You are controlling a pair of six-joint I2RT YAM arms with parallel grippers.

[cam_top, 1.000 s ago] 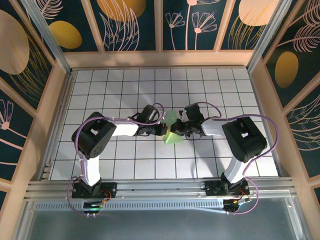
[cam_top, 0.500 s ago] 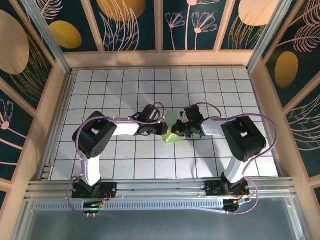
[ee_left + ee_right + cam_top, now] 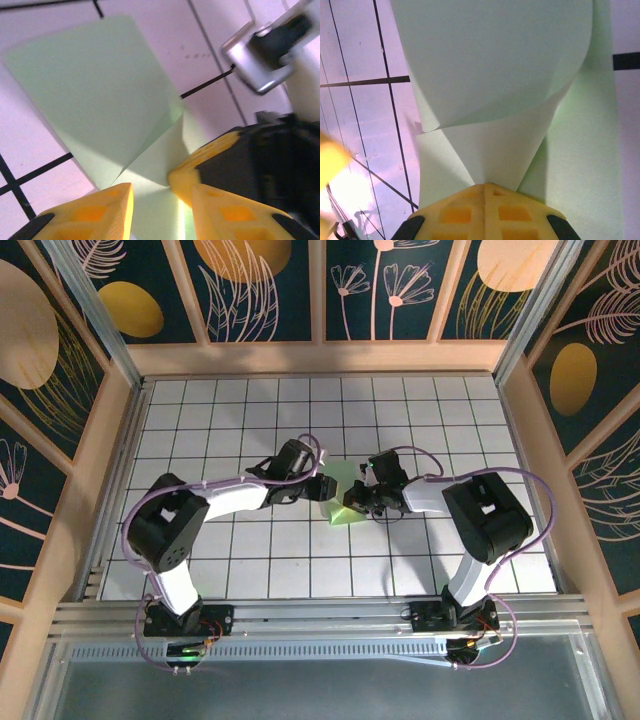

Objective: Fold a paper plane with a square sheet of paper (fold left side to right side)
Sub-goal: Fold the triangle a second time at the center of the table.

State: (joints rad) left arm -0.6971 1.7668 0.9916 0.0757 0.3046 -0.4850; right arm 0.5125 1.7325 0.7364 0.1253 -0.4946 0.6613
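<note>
The pale-green square sheet of paper (image 3: 347,515) lies partly folded at the table's middle, between both grippers. In the left wrist view the sheet (image 3: 95,90) shows a diagonal crease and one flat flap. My left gripper (image 3: 322,487) stands open at its left edge, and its fingers (image 3: 162,195) straddle the paper without pinching it. My right gripper (image 3: 362,498) is shut on a raised fold of the sheet (image 3: 495,60), its fingertips (image 3: 485,192) pressed together. That gripper's yellow tip (image 3: 197,170) sits just beside my left fingers. The paper has no dart shape of a paper plane.
White grid tiles (image 3: 270,550) cover the table, with wooden walls (image 3: 110,470) on three sides. A metal rail (image 3: 320,615) runs along the near edge by the arm bases. Both arms crowd the middle of the table.
My left gripper has opened and let go of the paper. Its elbow swung out to the left. The right gripper has kept its hold and barely moved.
</note>
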